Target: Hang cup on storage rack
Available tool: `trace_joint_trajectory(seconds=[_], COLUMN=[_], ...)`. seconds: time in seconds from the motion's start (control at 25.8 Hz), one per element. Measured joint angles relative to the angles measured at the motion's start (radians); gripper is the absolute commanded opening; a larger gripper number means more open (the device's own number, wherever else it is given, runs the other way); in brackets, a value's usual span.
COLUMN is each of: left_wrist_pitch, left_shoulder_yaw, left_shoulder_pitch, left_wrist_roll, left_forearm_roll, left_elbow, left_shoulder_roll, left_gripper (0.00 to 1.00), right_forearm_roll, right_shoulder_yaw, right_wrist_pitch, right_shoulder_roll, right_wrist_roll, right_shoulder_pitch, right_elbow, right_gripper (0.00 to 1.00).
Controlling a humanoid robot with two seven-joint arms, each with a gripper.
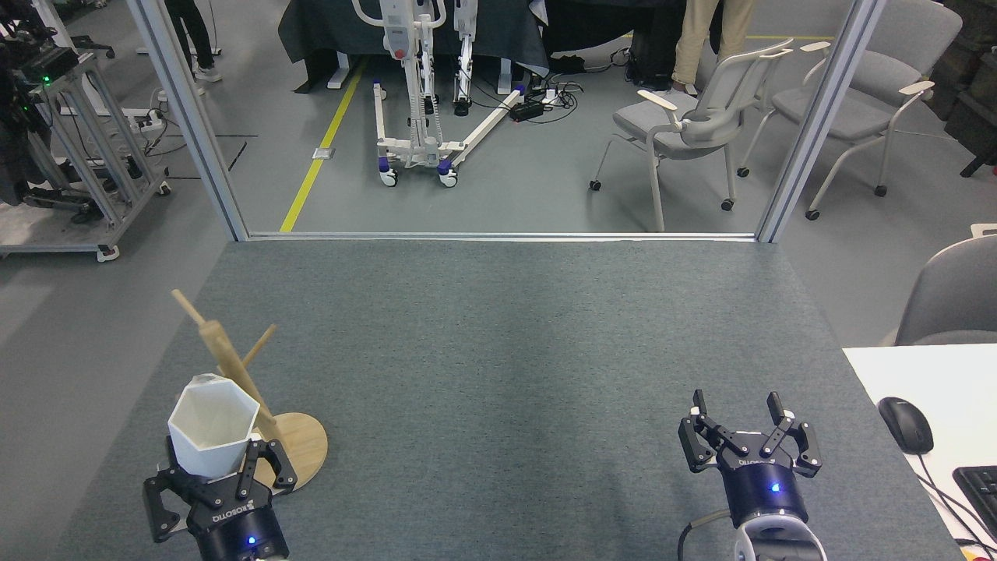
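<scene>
Left hand (pixel 220 477), black with a blue indicator light on its body, sits at the near left of the grey carpeted tabletop (pixel 498 351) and pinches the plain white faceted cup with hexagonal rim (pixel 210 425) by its lower part; the cup stands upright, mouth open upward, held just above the hand. White lettering on the hand's body appears upside down and reads "ROBOTIQ". The light wooden storage rack with round disc base, single post and thin angled pegs (pixel 234 366) stands just beside the cup on its right; the post leans toward the far left, and the cup's right rim overlaps the lower post in this view, contact cannot be confirmed. The disc base lies partly hidden behind the cup and the hand's fingers. Right hand (pixel 749 440), same black model with blue light and the same partly legible lettering, rests well apart at the near right, fingers spread and holding nothing. A black computer mouse (pixel 906 425) lies on a white desk (pixel 888 374) at the right edge.
</scene>
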Motion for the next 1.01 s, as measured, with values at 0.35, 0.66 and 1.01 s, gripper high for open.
trace_joint_trajectory(seconds=[0.35, 0.66, 1.01], left_wrist_pitch=[0.0, 0.0, 0.0], left_shoulder_yaw=[0.011, 0.056, 0.066], left_shoulder_pitch=[0.004, 0.045, 0.031], left_wrist_roll=[-0.004, -0.014, -0.044], left_forearm_roll=[0.004, 0.006, 0.012], left_elbow=[-0.018, -0.093, -0.045], left_shoulder_roll=[0.006, 0.013, 0.012], left_gripper=[0.15, 0.15, 0.15], right_forearm_roll=[0.01, 0.013, 0.013], right_shoulder_yaw=[0.0, 0.0, 0.001], right_wrist_pitch=[-0.001, -0.001, 0.0], right_shoulder_roll=[0.002, 0.002, 0.001], right_wrist_roll=[0.0, -0.002, -0.001], right_shoulder_pitch=[0.001, 0.001, 0.0], right_elbow=[0.001, 0.005, 0.006], right_gripper=[0.99, 0.99, 0.99])
